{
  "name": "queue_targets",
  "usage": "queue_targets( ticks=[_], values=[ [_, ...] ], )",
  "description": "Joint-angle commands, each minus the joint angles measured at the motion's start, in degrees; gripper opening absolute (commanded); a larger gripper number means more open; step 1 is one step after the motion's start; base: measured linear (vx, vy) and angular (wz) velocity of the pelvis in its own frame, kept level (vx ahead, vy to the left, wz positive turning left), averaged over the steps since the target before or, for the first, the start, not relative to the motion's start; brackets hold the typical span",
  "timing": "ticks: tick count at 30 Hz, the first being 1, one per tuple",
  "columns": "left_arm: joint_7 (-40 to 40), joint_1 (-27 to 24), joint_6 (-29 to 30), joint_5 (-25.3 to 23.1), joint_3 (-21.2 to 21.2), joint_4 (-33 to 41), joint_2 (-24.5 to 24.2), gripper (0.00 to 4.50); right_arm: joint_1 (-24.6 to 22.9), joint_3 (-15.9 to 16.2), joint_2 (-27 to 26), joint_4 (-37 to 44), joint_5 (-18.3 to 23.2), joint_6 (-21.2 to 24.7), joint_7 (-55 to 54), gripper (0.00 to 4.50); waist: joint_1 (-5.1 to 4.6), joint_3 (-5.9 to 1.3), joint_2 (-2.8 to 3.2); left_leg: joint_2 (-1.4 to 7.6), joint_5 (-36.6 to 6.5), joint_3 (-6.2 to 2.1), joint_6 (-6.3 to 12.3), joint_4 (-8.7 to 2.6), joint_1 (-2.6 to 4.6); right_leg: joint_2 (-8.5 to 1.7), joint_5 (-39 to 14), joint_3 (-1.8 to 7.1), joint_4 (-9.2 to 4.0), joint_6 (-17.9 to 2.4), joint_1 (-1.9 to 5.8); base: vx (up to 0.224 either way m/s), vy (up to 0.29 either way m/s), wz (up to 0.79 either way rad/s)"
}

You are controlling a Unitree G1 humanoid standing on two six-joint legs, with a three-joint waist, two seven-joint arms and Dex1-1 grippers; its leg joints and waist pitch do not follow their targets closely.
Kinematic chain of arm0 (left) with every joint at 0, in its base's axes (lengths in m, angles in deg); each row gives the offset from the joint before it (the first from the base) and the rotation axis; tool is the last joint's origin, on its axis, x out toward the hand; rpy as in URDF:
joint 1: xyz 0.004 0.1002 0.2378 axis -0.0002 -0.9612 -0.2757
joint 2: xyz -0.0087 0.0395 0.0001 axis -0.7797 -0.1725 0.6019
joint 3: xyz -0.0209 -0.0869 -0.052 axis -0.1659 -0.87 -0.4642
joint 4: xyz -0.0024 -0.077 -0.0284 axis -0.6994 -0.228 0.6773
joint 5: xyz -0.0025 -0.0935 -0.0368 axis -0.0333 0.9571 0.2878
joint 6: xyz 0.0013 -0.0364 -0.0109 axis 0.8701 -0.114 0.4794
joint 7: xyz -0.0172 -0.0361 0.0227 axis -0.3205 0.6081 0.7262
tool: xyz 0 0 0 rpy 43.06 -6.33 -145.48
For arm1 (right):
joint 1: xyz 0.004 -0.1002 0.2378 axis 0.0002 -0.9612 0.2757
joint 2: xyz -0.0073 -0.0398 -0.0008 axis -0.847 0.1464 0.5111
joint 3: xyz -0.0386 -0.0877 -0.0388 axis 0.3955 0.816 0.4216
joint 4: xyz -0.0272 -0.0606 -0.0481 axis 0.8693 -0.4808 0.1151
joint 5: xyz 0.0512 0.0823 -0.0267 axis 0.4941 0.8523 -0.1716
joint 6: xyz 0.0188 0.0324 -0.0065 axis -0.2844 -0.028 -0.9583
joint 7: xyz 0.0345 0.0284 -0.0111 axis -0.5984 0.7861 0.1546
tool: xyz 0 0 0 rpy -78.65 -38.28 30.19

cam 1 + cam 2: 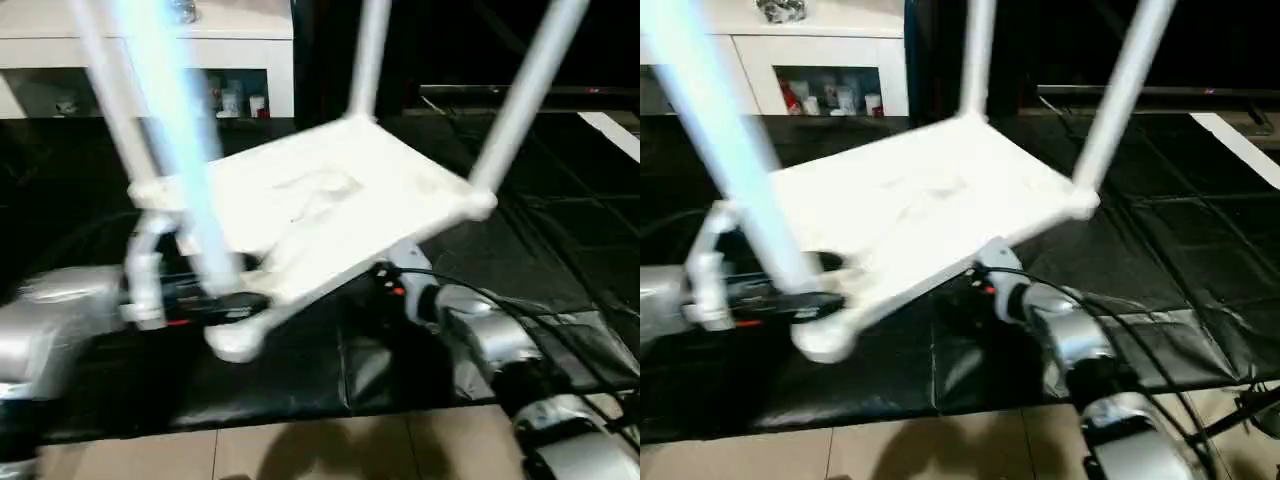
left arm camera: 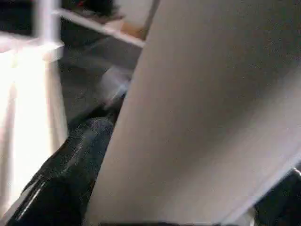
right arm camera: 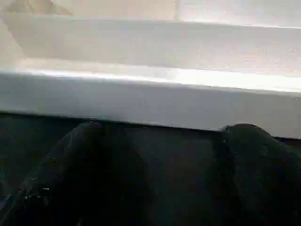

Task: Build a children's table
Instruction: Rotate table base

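The white children's table is upside down and turned at an angle, its top [image 1: 330,210] lying flat on the black mat. Its long legs point up: a blurred one at the near left [image 1: 170,130], one at the far corner [image 1: 368,60], one on the right [image 1: 525,95]. My left gripper [image 1: 215,300] is shut on the base of the near-left leg [image 2: 197,117], with one black finger [image 2: 70,174] beside it. My right gripper [image 3: 167,129] is open just in front of the table's near edge [image 3: 150,99], its fingers [image 3: 94,169] apart with nothing between them.
A white glass-door cabinet [image 1: 150,50] with small items inside stands at the back left. A black mat [image 1: 560,250] covers the work table under the children's table, with beige tiles [image 1: 300,450] in front. Black cables [image 1: 560,330] run along my right forearm.
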Motion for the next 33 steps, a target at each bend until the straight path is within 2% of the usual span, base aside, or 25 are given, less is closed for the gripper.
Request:
queue_targets(
  ticks=[1, 5, 7, 8, 9, 10, 11, 12, 16, 21, 23, 24, 33],
  values=[
    [1.2, 1.7, 2.3, 4.2, 2.3, 4.1, 2.6, 4.47, 2.6, 1.4, -1.9, 0.3, -0.3, -2.6, 1.2, 4.50, 0.22, -3.78, 0.45, 1.10, -10.6, -0.18, 0.00, -3.93, -0.24, -3.70, -12.6, 3.36, -3.77, -12.0, 3.60, 0.000, 0.000, 0.00],
    [2.3, 2.7, 3.0, 4.9, 2.8, 4.6, 5.0, 4.47, 2.7, 1.7, -2.7, -0.3, -0.5, -3.0, 1.4, 4.50, -0.17, -3.82, 0.31, 0.97, -9.8, -0.11, 0.67, -3.75, -0.41, -3.62, -13.0, 3.32, -3.94, -11.4, 3.71, 0.000, 0.000, 0.00],
    [2.6, 2.9, 3.4, 5.1, 2.9, 4.8, 5.5, 4.47, 2.8, 1.6, -2.8, -0.6, -0.6, -3.1, 1.6, 4.50, -0.15, -3.72, 0.38, 0.97, -9.9, -0.12, 0.86, -3.75, -0.38, -3.60, -13.8, 3.31, -4.06, -11.2, 3.64, 0.000, 0.000, 0.00],
    [3.3, 3.6, 3.8, 5.8, 3.9, 5.2, 7.4, 4.47, 2.4, 1.9, -3.5, -0.6, -0.8, -3.5, 2.1, 4.50, -0.23, -3.69, 0.64, 1.01, -10.2, -0.08, 0.78, -3.75, -0.32, -3.59, -14.1, 3.32, -4.10, -11.2, 3.57, 0.000, 0.000, 0.00],
    [3.3, 3.6, 3.8, 5.8, 3.9, 5.2, 7.4, 4.47, 2.4, 1.9, -3.5, -0.6, -0.8, -3.5, 2.1, 4.50, -0.21, -3.75, 0.58, 1.05, -10.4, -0.12, 0.65, -3.74, -0.26, -3.58, -14.0, 3.29, -4.13, -11.2, 3.55, 0.000, 0.000, 0.00],
    [4.2, 4.4, 3.9, 6.0, 4.9, 5.1, 9.1, 4.47, 2.3, 2.0, -4.1, -0.7, -1.0, -3.8, 2.3, 4.50, -0.19, -3.76, 0.83, 1.03, -10.5, -0.18, 0.59, -3.76, -0.23, -3.54, -13.8, 3.26, -4.05, -11.3, 3.55, 0.000, 0.000, 0.00],
    [4.9, 4.6, 4.2, 6.1, 5.0, 5.0, 9.6, 4.47, 2.4, 2.0, -4.3, -1.0, -1.1, -4.0, 2.3, 4.50, -0.22, -3.76, 0.64, 1.06, -10.8, -0.12, 0.51, -3.73, -0.15, -3.50, -13.1, 3.30, -4.07, -11.5, 3.56, 0.000, 0.000, 0.00],
    [5.4, 5.0, 4.2, 6.0, 5.4, 4.8, 10.2, 4.47, 2.5, 1.9, -4.5, -1.3, -1.2, -4.3, 2.4, 4.50, -0.20, -3.81, 0.78, 1.07, -10.8, -0.15, 0.46, -3.75, -0.12, -3.50, -12.8, 3.29, -3.99, -11.6, 3.58, 0.000, 0.000, 0.00],
    [6.5, 7.0, 3.2, 4.7, 6.9, 3.1, 12.5, 4.47, 2.2, 1.6, -5.8, -1.4, -0.2, -5.3, 5.2, 4.50, -0.29, -3.77, 0.64, 0.97, -11.7, -0.11, 0.80, -3.71, -0.14, -3.45, -13.4, 3.24, -4.22, -11.6, 3.61, 0.000, 0.000, 0.00],
    [8.1, 9.9, 2.7, 4.4, 7.6, 1.0, 16.3, 4.47, 2.1, 1.9, -6.8, -1.8, -0.1, -5.9, 6.5, 4.50, -0.57, -3.89, 0.50, 0.99, -10.7, -0.29, 1.04, -3.64, -0.44, -3.58, -12.9, 3.15, -4.13, -11.6, 3.93, 0.000, 0.000, 0.00],
    [9.3, 10.8, 2.2, 3.7, 7.9, 0.0, 18.0, 4.47, 2.5, 1.6, -7.2, -2.7, -0.4, -6.3, 6.0, 4.50, -0.66, -3.93, 0.50, 0.97, -10.3, -0.20, 1.39, -3.50, -0.38, -3.57, -12.5, 3.15, -4.21, -11.9, 3.80, 0.000, 0.000, 0.00],
    [10.9, 11.8, 1.3, 2.8, 8.5, -1.2, 20.0, 4.47, 2.8, 1.4, -7.6, -3.4, -0.7, -6.7, 5.4, 4.50, -0.71, -3.89, 0.61, 0.93, -10.3, -0.13, 1.53, -3.48, -0.43, -3.50, -12.7, 3.13, -4.34, -11.9, 3.79, 0.000, 0.000, 0.00],
    [14.2, 14.4, -3.5, -0.9, 9.5, -5.2, 25.8, 4.47, 3.3, 0.1, -7.9, -5.5, -1.6, -8.2, 4.1, 4.50, -0.62, -3.93, 0.35, 1.04, -10.4, -0.20, 2.36, -3.45, -0.53, -3.61, -13.0, 3.00, -4.51, -12.0, 3.87, 0.000, 0.000, 0.00]
  ],
)
